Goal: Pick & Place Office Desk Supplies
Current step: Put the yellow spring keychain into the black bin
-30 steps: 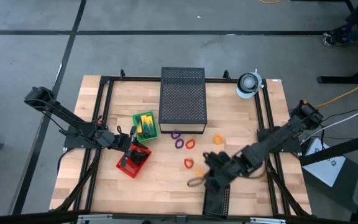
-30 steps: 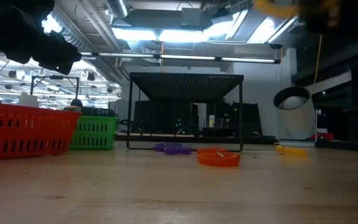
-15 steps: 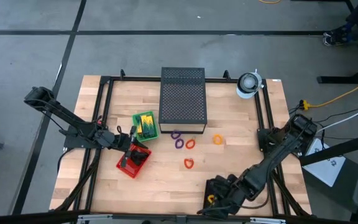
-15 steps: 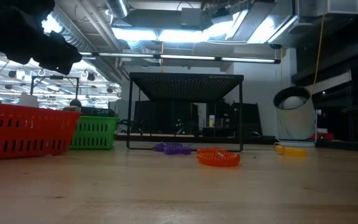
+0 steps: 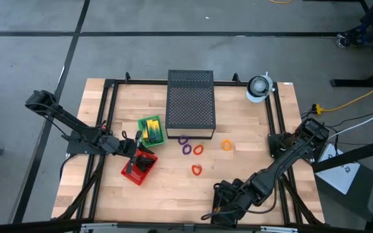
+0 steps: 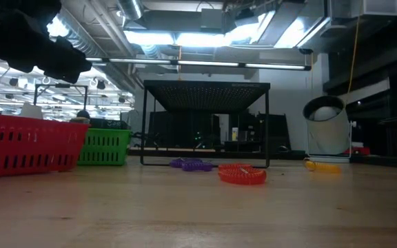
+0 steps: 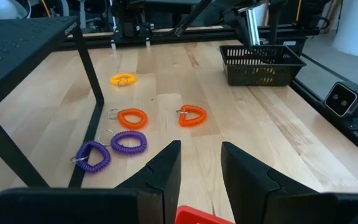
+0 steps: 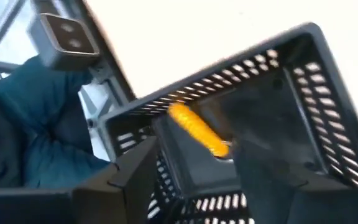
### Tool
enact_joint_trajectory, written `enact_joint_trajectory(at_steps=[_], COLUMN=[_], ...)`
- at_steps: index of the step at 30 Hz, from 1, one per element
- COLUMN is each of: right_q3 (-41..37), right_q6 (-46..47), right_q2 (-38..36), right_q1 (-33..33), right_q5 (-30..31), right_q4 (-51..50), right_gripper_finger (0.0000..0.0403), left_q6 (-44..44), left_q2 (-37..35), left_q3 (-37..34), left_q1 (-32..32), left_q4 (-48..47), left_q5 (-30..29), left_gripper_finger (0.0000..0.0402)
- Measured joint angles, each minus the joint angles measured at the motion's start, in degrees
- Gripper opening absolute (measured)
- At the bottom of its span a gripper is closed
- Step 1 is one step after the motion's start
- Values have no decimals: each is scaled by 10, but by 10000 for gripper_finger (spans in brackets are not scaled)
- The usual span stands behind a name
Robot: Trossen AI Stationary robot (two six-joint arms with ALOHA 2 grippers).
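My right gripper (image 5: 220, 208) hangs open over a black basket (image 8: 291, 93) at the table's near edge. A yellow coil ring (image 8: 197, 130) shows in the basket just beyond its fingers, free of them. My left gripper (image 7: 197, 165) stands open above the red basket (image 5: 135, 169), with nothing between its fingers. On the table lie two purple rings (image 5: 185, 144), an orange ring (image 5: 198, 149), a red ring (image 5: 197, 170) and a yellow ring (image 5: 226, 145). A green basket (image 5: 151, 129) holds yellow-and-green boxes.
A large black perforated box (image 5: 190, 100) stands on legs at the table's far middle, and the purple rings lie by its near edge. A white roll (image 5: 259, 87) sits at the far right corner. Black frame rails run along both table sides.
My right gripper has gone from the table's middle right toward the near edge, carrying a yellow ring, and now hangs over the black basket. The ring now shows in the basket, off its fingers.
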Motion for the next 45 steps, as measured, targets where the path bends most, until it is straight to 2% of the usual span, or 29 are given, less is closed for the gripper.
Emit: enact_joint_trajectory(at_steps=[3, 7, 12, 15, 20, 23, 29, 37, 40, 45], right_q3=[0, 0, 0, 1, 0, 0, -7, -125, -156, -179], right_q6=[-40, -90, -125, -146, -165, -212, -330, -403, -413, -440], right_q2=[-1, -23, -59, -65, -62, -62, -62, -63, -66, -66], right_q1=[0, -4, -26, -51, -114, -161, -243, -308, -328, -355], right_q5=[28, 106, 202, 217, 178, 155, 106, 12, 2, 10], right_q4=[18, 25, -13, -65, -198, -227, -209, -135, -91, -86], right_gripper_finger=[220, 216, 204, 200, 200, 200, 200, 200, 200, 200], left_q6=[0, -2, -3, -3, -4, -4, -4, -14, -18, -19], left_q2=[0, 0, 0, 0, 0, 0, 0, 0, 0, 0], left_q3=[0, 0, 0, 0, 0, 0, 0, 0, 0, 0], left_q1=[0, 0, 0, 0, 0, 0, 0, 0, 0, 0], left_q4=[0, 0, 1, 1, 1, 1, 1, 0, 0, 0], left_q5=[0, 0, 0, 0, 0, 0, 0, 15, 16, 12], left_gripper_finger=[109, 109, 109, 109, 109, 109, 109, 109, 109, 109])
